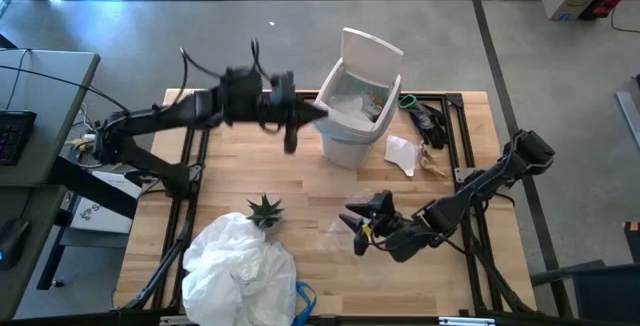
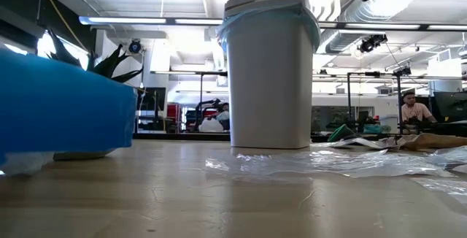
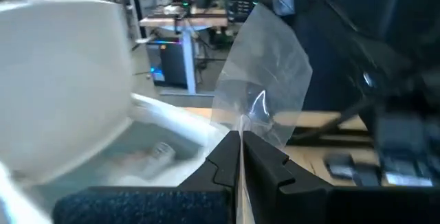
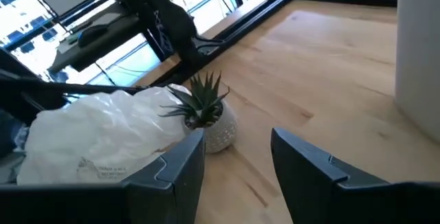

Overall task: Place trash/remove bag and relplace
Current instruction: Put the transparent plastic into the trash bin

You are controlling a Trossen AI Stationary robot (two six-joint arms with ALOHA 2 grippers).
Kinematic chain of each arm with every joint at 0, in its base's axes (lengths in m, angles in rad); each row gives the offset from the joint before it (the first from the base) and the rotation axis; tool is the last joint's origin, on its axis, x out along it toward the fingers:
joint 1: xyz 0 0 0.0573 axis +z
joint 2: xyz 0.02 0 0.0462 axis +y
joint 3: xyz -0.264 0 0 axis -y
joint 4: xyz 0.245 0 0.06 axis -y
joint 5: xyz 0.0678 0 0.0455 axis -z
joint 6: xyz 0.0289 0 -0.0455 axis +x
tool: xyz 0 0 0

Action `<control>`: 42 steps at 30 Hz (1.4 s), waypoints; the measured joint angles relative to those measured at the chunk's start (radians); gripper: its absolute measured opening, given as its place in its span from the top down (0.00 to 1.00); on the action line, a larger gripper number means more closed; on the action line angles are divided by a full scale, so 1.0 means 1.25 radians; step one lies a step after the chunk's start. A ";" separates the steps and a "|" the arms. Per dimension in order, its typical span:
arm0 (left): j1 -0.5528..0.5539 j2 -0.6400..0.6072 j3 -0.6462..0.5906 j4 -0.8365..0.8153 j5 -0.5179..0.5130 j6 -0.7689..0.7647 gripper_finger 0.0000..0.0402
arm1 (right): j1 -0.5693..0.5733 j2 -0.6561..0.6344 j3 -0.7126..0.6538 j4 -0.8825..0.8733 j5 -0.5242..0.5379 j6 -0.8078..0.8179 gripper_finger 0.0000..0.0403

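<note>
High view, left claw [image 1: 318,113] pinching clear wrapper [image 3: 265,80] at bin [image 1: 352,116] rim

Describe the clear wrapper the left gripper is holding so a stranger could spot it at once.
Start at the white bin with its raised lid at the table's far side. The left gripper is shut at its rim, pinching a clear plastic wrapper. Unlike the white paper scrap lying beside the bin, it is see-through and held aloft.

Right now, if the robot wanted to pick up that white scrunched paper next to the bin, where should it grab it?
Probably by the raised, pointed edge of the white paper scrap, coming straight down from above. It lies loose on the table right of the white bin, and its crumpled fold stands up enough to pinch. The open right gripper is closest.
</note>
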 joint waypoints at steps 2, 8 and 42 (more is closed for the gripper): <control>0.045 0.031 0.071 -0.057 0.024 -0.011 1.00 | -0.012 0.000 0.000 0.013 -0.009 0.003 0.62; 0.166 0.189 0.317 -0.325 0.125 -0.069 1.00 | -0.037 -0.014 0.000 0.060 -0.018 0.061 0.62; 0.198 0.393 0.582 -0.625 0.204 0.001 0.56 | -0.054 -0.082 0.000 0.081 -0.031 -0.002 0.62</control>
